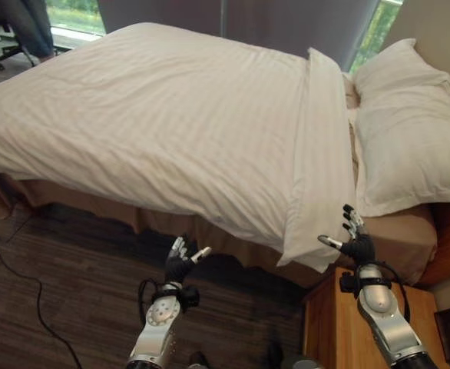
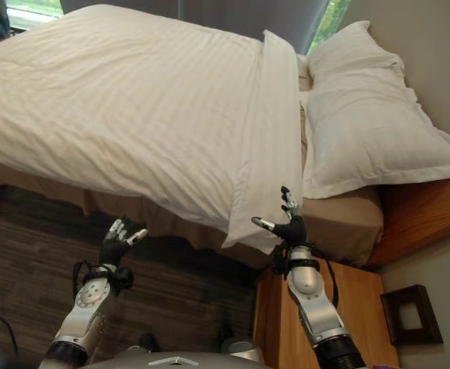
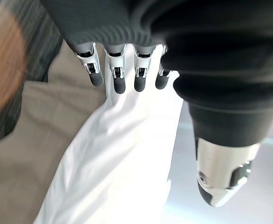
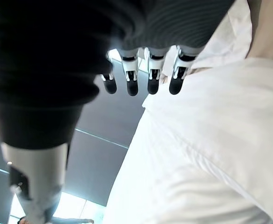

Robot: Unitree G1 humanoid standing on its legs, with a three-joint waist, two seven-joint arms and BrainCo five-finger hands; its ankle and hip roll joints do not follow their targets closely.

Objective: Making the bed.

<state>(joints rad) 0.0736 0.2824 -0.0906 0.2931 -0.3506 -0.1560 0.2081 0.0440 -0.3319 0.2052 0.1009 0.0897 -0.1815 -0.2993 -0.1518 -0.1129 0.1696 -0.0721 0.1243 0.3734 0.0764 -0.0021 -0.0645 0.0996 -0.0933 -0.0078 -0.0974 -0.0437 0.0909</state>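
White duvet point(image 1: 171, 123) edge — hands below

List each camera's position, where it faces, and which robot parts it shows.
Left eye: head, looking down at the duvet; both arms show.
Right eye: head, same bed, pillows; left hand and right hand open.
Left wrist: along its fingers toward the duvet edge.
Right wrist: along its fingers at the duvet.
All share the duvet.

The duvet point(image 1: 171, 123) and pillow point(image 1: 409, 138) were smooth matt white cloth, the nightstand point(image 1: 340, 323) polished wood.
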